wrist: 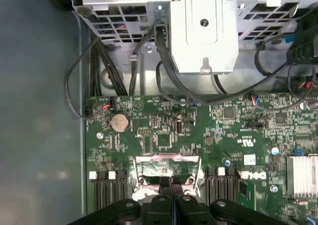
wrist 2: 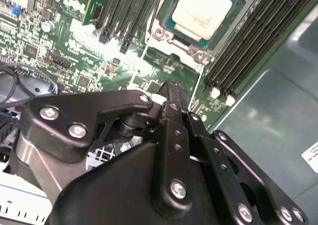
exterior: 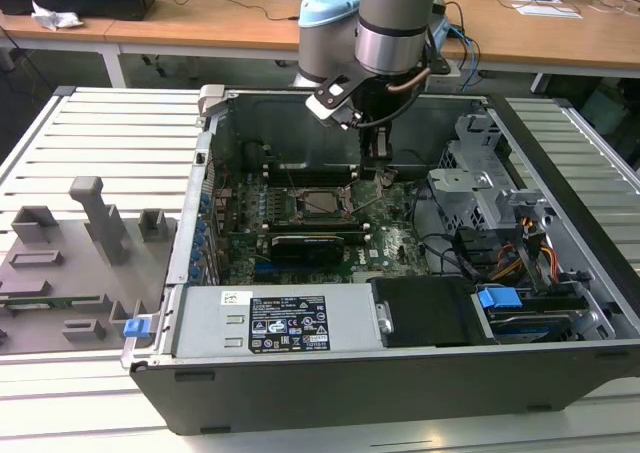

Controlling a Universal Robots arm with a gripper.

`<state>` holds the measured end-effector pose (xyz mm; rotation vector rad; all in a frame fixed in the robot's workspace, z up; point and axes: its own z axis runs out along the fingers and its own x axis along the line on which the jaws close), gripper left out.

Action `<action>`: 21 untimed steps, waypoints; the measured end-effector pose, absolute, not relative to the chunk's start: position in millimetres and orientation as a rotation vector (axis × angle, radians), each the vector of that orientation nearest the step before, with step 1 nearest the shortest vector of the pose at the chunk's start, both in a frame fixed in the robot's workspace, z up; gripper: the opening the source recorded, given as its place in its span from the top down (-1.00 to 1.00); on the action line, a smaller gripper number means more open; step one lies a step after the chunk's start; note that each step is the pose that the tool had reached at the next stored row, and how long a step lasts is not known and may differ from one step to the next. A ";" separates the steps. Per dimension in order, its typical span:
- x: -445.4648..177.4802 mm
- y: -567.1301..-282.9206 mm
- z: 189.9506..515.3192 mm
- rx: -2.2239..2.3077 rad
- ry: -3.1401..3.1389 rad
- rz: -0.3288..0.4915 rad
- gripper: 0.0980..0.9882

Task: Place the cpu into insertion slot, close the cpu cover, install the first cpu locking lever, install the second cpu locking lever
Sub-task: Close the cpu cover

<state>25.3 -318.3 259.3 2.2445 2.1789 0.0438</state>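
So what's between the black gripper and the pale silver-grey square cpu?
In the second wrist view, just green circuit board and the socket's shiny metal rim between gripper and cpu.

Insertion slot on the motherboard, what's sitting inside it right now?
The cpu lies inside the insertion slot, pale metal top facing up, with the slot's shiny rim around it. Whatever lies underneath the cpu is covered and cannot be seen.

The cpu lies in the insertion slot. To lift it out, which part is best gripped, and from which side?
Probably two opposite edges of the cpu, from straight above. It lies flat, pale top up, inside the metal rim of the insertion slot, with long black slots close beside, so a sideways approach looks blocked.
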 end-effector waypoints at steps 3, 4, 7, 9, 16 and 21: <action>26.0 -318.3 258.9 2.244 2.179 0.043 0.98; 26.4 -318.3 258.8 2.244 2.179 0.043 0.98; 29.2 -318.3 258.7 2.244 2.179 0.043 0.98; 31.3 -318.3 258.7 2.244 2.179 0.043 0.98; 52.7 -318.2 257.8 2.241 2.183 0.042 0.98; 63.0 -318.2 255.5 2.234 2.190 0.042 0.98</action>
